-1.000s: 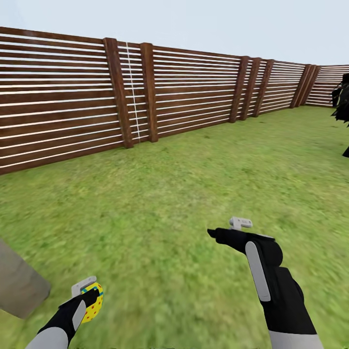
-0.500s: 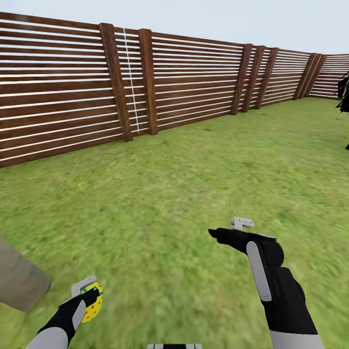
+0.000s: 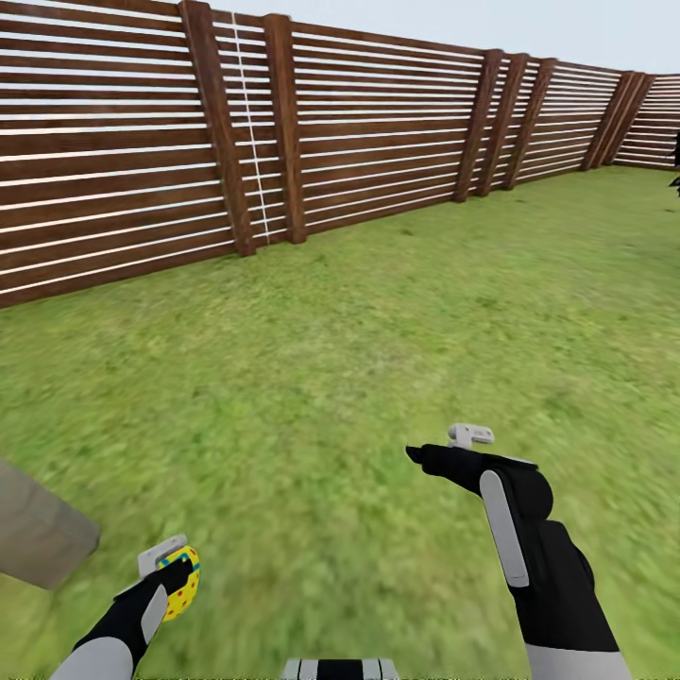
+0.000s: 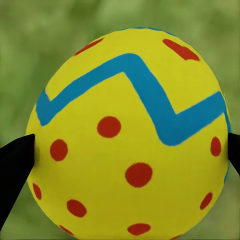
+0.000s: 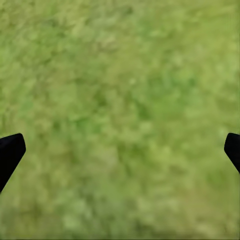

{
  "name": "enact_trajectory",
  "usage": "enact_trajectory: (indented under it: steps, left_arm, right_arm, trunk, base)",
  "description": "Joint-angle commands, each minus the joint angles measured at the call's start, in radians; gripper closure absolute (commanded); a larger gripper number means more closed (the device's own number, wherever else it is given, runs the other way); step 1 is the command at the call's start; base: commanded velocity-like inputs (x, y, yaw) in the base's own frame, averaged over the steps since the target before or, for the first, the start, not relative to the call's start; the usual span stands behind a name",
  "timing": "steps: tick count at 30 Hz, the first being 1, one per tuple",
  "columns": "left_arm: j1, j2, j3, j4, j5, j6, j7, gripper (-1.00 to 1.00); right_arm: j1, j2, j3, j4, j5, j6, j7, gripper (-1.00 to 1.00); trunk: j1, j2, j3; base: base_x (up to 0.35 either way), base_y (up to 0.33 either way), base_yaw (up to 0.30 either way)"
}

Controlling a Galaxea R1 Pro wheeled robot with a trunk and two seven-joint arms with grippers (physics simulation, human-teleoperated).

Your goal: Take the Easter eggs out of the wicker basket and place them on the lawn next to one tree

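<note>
We see our left claw low at the left of the head view, pinching 1 Easter egg above the lawn. In the left wrist view that egg is yellow with red dots and 1 blue zigzag band, and a dark fingertip touches it on each side, with blurred grass behind. Our right claw is held out over the grass at the lower right of the head view; in the right wrist view its 2 fingertips stand spread at opposite edges with bare grass between them. A pale grey-brown tree trunk shows at the left edge, just beside the left arm. The brown slatted fence runs across the far side of the garden, and a black tree shows at the far right edge.
</note>
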Motion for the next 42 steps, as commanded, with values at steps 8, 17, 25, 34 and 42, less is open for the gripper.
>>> enact_trajectory:
  steps: [8,17,25,34,42]
  left_arm:
    - [-0.001,-0.001,0.005,-0.007,-0.010,0.001,-0.001,1.00]
    - [-0.001,-0.001,0.005,-0.011,-0.010,-0.006,-0.004,1.00]
    - [-0.001,-0.002,0.005,-0.012,-0.011,-0.019,-0.007,1.00]
    - [-0.001,-0.003,0.005,-0.011,-0.011,-0.025,-0.008,1.00]
    - [-0.001,-0.005,0.004,-0.012,-0.012,-0.027,-0.010,1.00]
  right_arm:
    - [-0.001,0.001,-0.005,-0.001,-0.007,0.004,-0.004,-1.00]
    - [-0.001,0.000,-0.004,-0.001,-0.007,0.004,-0.004,-1.00]
    - [-0.001,-0.001,-0.002,-0.001,-0.007,0.004,-0.004,-1.00]
    - [-0.001,-0.001,0.000,-0.001,-0.007,0.004,-0.004,-1.00]
    - [-0.001,-0.001,0.002,-0.001,-0.007,0.004,-0.004,-1.00]
  trunk:
    - [0.003,-0.002,-0.028]
    - [0.005,-0.003,-0.043]
    - [0.006,-0.003,-0.051]
    - [0.009,-0.005,-0.082]
    - [0.011,-0.006,-0.098]
  base:
    - [0.000,0.000,0.000]
    - [0.000,0.000,0.000]
    - [0.000,0.000,0.000]
    - [0.000,0.000,0.000]
    - [0.000,0.000,0.000]
